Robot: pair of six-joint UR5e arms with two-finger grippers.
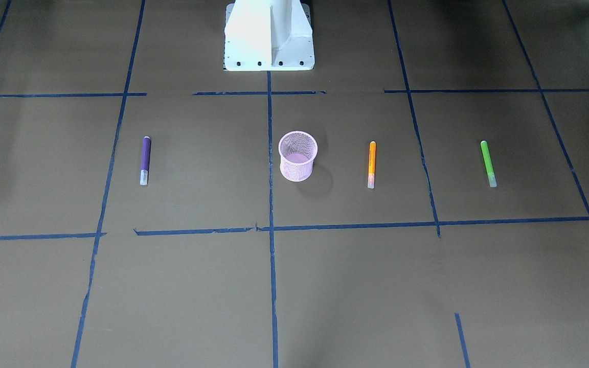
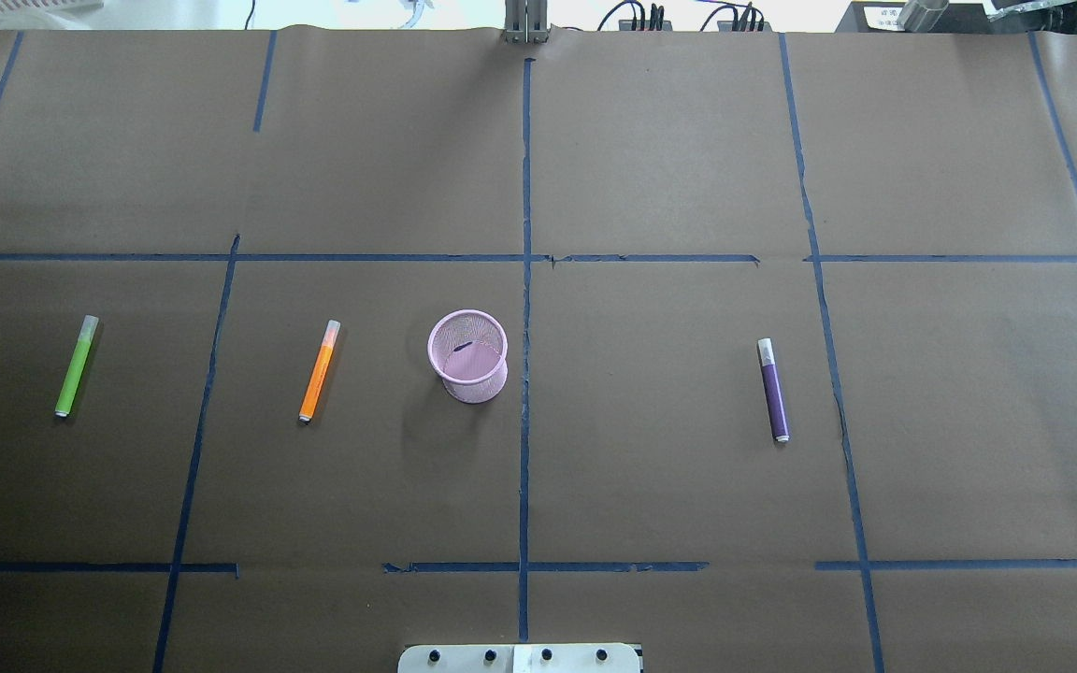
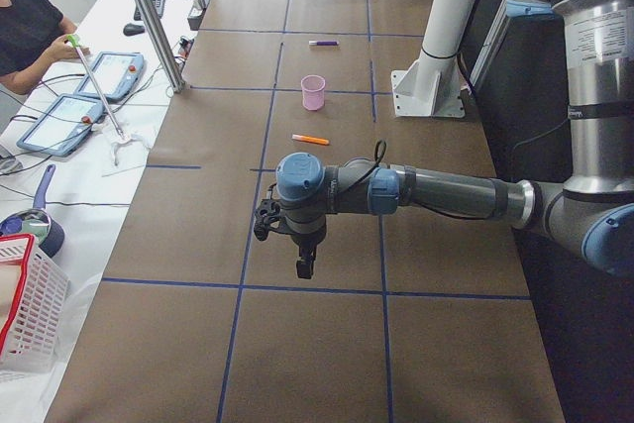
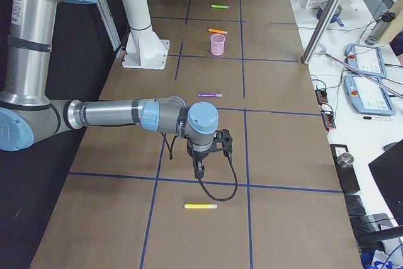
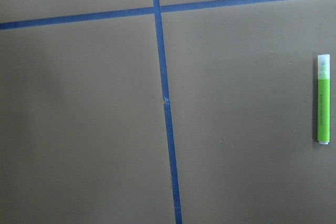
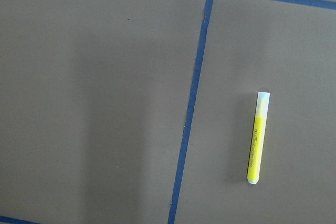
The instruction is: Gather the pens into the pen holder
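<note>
The pink mesh pen holder [image 2: 468,356] stands upright near the table's middle [image 1: 298,156]. Three pens lie flat in a row with it: orange [image 2: 319,371] just to its left, green [image 2: 76,365] far left, purple [image 2: 773,389] to the right. A yellow pen [image 4: 201,206] lies apart at the right end [image 6: 258,137]. My left gripper [image 3: 305,266] hangs above the table's left end, and the green pen [image 5: 323,99] shows at its camera's right edge. My right gripper [image 4: 200,169] hangs a little short of the yellow pen. I cannot tell whether either is open or shut.
The white robot base [image 1: 269,36] stands at the table's near-robot edge. Blue tape lines grid the brown paper. Along the far side are a metal post [image 3: 149,17], control tablets [image 3: 69,121], a white basket [image 3: 25,314] and a seated person [image 3: 30,27].
</note>
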